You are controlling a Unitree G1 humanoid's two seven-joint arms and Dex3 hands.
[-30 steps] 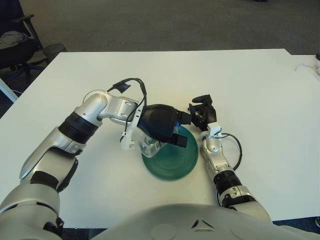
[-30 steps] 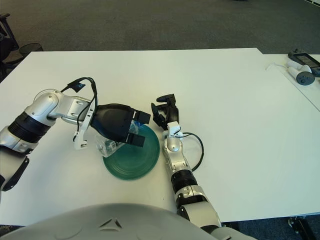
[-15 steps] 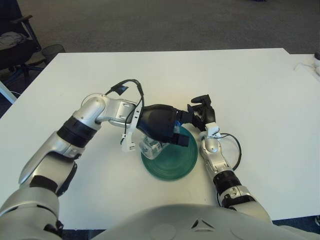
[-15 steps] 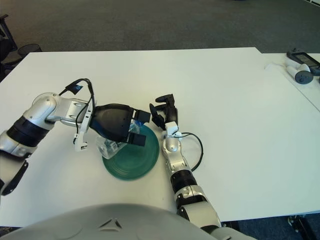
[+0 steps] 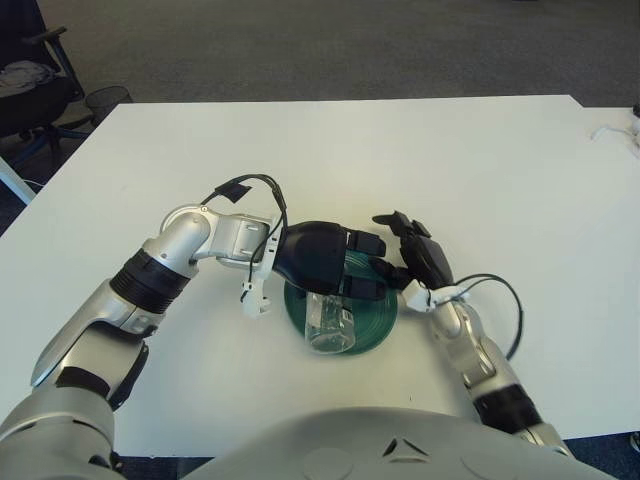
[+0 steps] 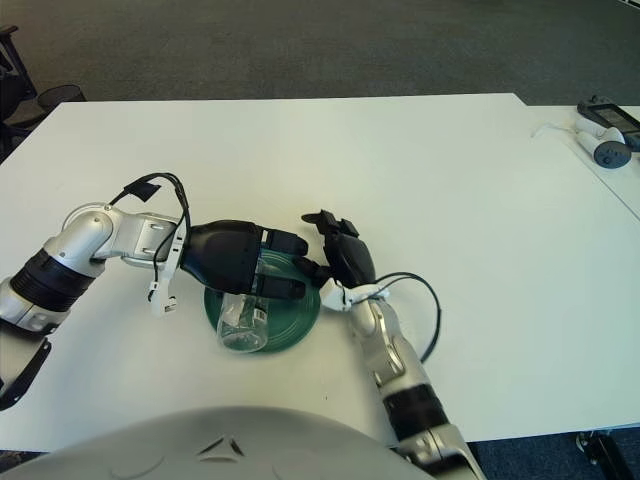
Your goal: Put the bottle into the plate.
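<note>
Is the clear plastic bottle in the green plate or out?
In: the clear plastic bottle lies on the round green plate, under the left hand.

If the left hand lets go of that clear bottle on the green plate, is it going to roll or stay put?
The clear bottle looks empty and thin-walled, so it is probably light and easily nudged. It seems to lie tilted on the green plate, reaching its near rim, so it may roll or slide off. The left hand sits over its upper end; the right hand shows beside the plate's right edge.
</note>
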